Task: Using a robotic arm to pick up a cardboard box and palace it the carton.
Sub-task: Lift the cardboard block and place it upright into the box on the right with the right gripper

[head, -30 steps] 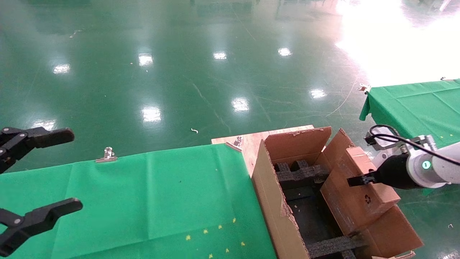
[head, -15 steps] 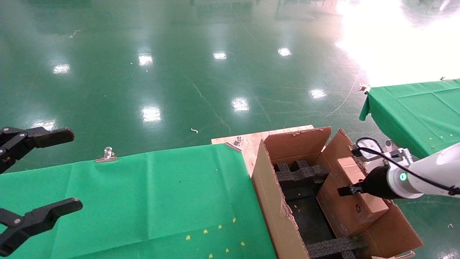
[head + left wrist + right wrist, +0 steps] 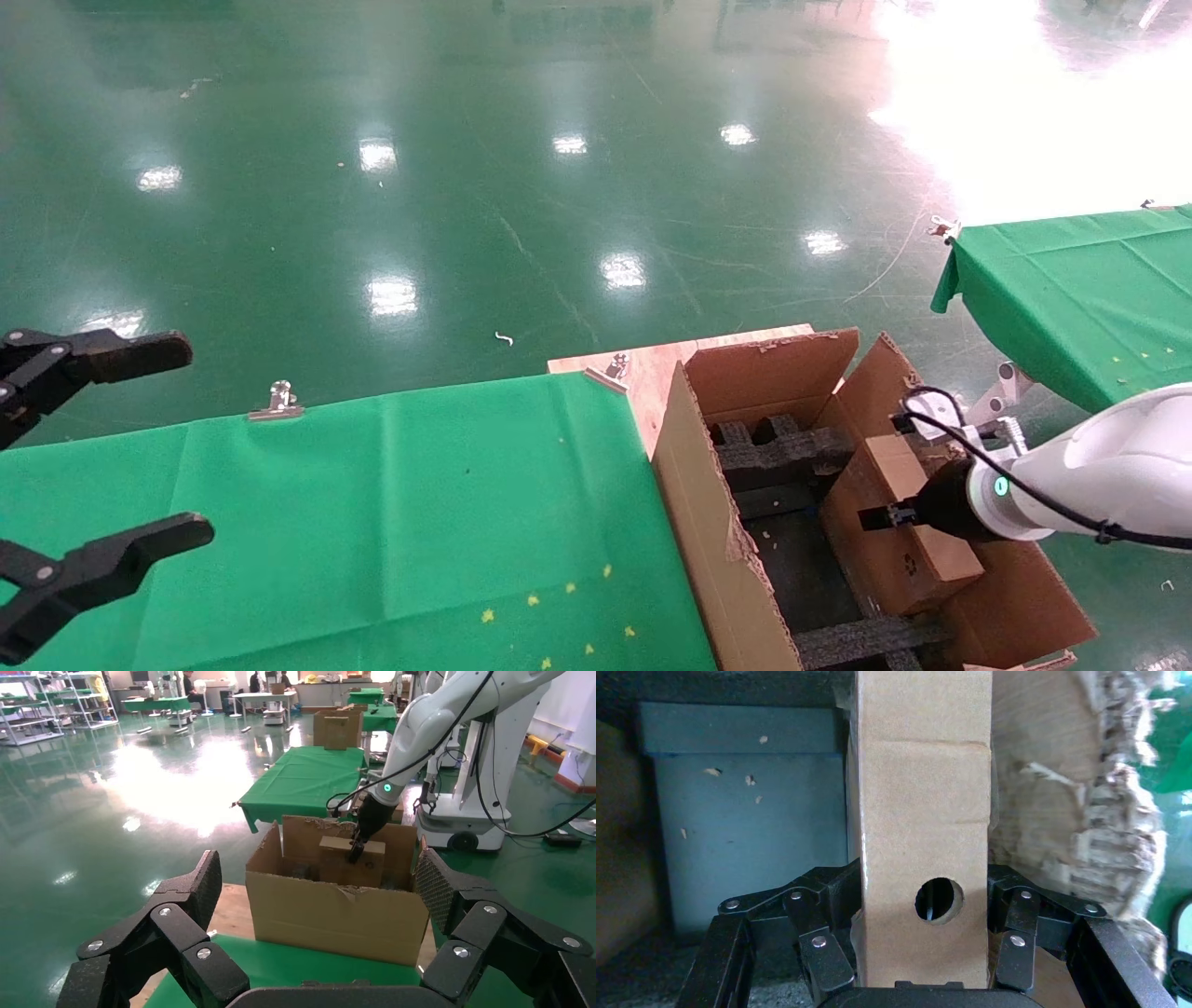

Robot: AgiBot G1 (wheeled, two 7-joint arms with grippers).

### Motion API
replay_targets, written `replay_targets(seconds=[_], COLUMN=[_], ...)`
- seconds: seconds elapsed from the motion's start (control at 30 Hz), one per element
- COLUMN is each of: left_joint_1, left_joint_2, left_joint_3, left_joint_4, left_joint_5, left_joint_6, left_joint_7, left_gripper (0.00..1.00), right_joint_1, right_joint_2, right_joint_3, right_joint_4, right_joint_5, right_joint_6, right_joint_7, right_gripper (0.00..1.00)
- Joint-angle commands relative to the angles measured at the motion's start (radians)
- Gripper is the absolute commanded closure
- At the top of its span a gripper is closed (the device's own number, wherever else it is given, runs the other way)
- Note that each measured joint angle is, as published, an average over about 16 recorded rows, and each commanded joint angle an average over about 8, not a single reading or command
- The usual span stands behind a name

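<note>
One small taped brown cardboard box pinched by right gripper of white robotic arm, partly down inside large torn-flap brown carton | step: lowering | next: seat, then release | left gripper spread, parked.

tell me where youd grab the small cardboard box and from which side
Across its narrow width, on the two long flat sides, coming from the end face with the round hole. The right gripper already clamps the cardboard box that way; that width fits between its fingers, and the grip leaves the far end free to enter the carton.
</note>
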Motion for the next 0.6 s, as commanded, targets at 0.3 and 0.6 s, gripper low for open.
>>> replay_targets(seconds=[0.3,0.6], left_joint_1=[0.0,0.0], left_joint_2=[0.0,0.0], left_joint_3=[0.0,0.0], left_joint_4=[0.0,0.0], left_joint_5=[0.0,0.0], left_joint_6=[0.0,0.0], left_joint_7=[0.0,0.0], left_gripper=[0.0,0.0], right_joint_1=[-0.054,-0.09], right_joint_2=[-0.058,-0.106], right_joint_3=[-0.01,-0.015], right_joint_4=[-0.09,-0.174], right_joint_5=[0.043,0.108], right_joint_6=[0.026,0.04], right_joint_7=[-0.013,-0.085], right_gripper=[1.0,1.0])
